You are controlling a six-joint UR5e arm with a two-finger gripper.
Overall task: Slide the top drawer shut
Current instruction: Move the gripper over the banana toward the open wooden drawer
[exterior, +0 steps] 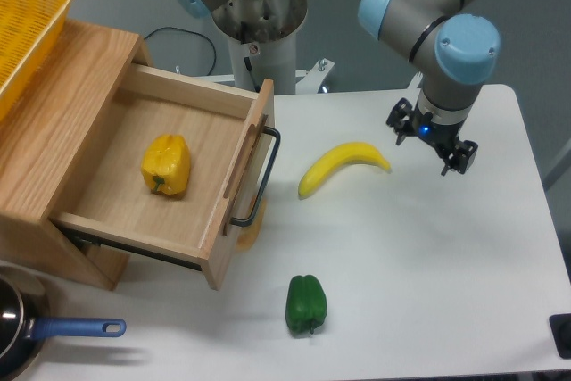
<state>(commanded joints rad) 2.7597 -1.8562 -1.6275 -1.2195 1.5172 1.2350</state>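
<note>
The top drawer [134, 167] of the light-wood cabinet [53, 122] stands pulled out toward the right. Its front panel [234, 211] carries a long black bar handle [260, 178]. A yellow bell pepper [167, 165] lies inside the drawer. My gripper [430, 137] hangs over the white table at the right, well away from the handle and just right of a banana [342, 165]. Its two black fingers stand apart and hold nothing.
A green bell pepper [306, 304] lies on the table [428, 265] in front of the drawer. A yellow mesh basket [25, 24] sits on the cabinet top. A pot with a blue handle [62, 329] is at the bottom left. The arm's base [259, 24] stands behind the drawer.
</note>
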